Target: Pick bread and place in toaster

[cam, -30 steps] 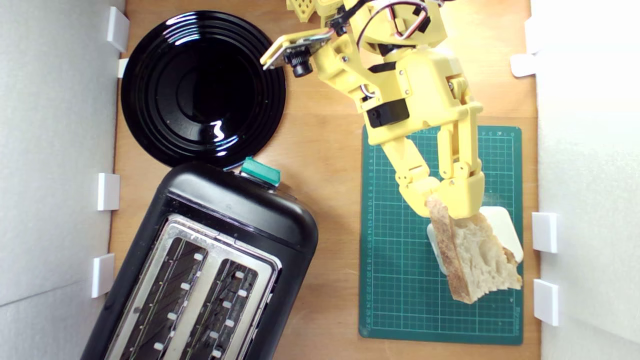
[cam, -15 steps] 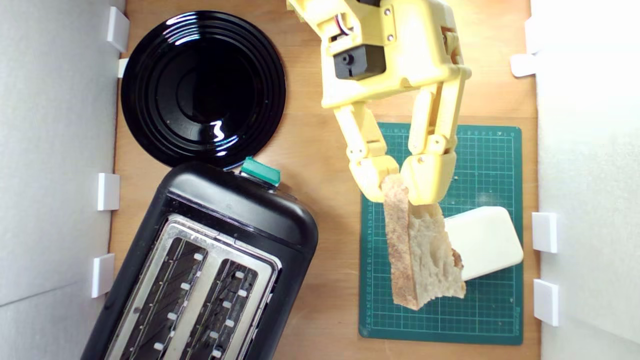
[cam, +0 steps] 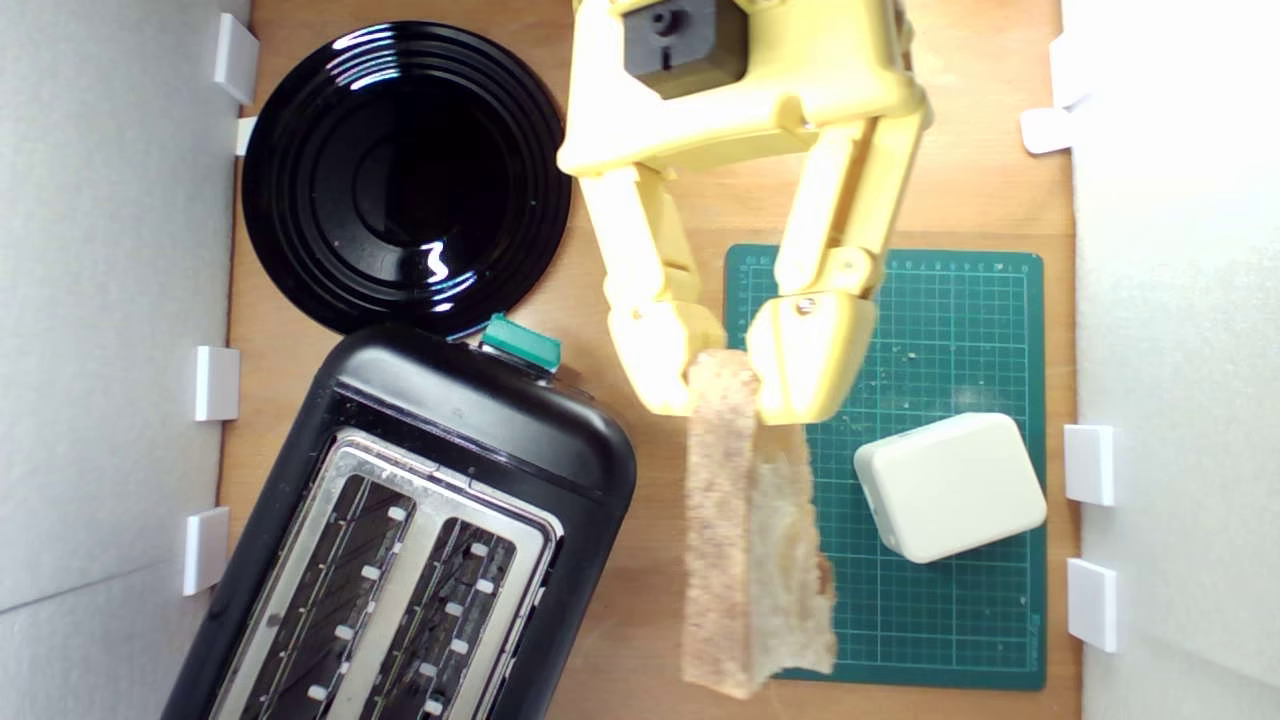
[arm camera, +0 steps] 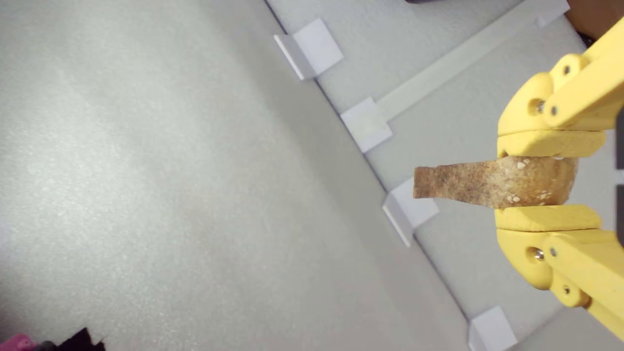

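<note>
1. The gripper clamps the bread at its narrow end; the slice hangs over the green mat's edge, between the toaster and the white block.
2. Bare wood separates bread and toaster; both slots lie open.
3. The toaster's lower end is cut off.
4. The wrist view shows only crust between both fingers against foam walls.

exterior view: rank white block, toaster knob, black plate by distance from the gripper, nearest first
From the gripper, shut on the bread:
1. White block, on the green mat, toward the exterior view's right.
2. Toaster knob, toward the view's left; close to the block's distance, so 1 and 2 are nearly tied.
3. Black plate, upper left, clearly farthest.
</note>
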`<state>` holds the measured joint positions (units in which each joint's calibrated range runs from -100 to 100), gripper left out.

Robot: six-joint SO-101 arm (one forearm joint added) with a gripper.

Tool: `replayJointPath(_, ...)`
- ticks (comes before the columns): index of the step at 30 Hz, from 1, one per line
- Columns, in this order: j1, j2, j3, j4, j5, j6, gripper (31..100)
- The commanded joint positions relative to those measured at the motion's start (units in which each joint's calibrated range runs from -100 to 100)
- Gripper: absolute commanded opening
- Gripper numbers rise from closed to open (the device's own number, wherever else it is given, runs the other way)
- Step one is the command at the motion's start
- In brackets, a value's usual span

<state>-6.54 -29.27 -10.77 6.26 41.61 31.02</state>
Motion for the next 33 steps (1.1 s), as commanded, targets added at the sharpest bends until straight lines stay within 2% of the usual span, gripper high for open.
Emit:
replayJointPath(1,3.48,-0.26,-5.52,-0.19,0.37,1.86,52.1)
replayJointPath(6,6.30,0.65,-13.88,-0.28,10.01,5.26,52.1)
replayJointPath(18,14.04,0.57,-15.24,-0.28,23.41,13.37,52.1)
replayJointPath(25,17.18,0.49,-15.24,-0.37,27.59,18.02,52.1)
replayJointPath(30,20.48,0.16,-15.24,-3.45,27.67,19.80,52.1)
replayJointPath(33,21.29,0.16,-15.24,-3.45,27.76,20.33,52.1)
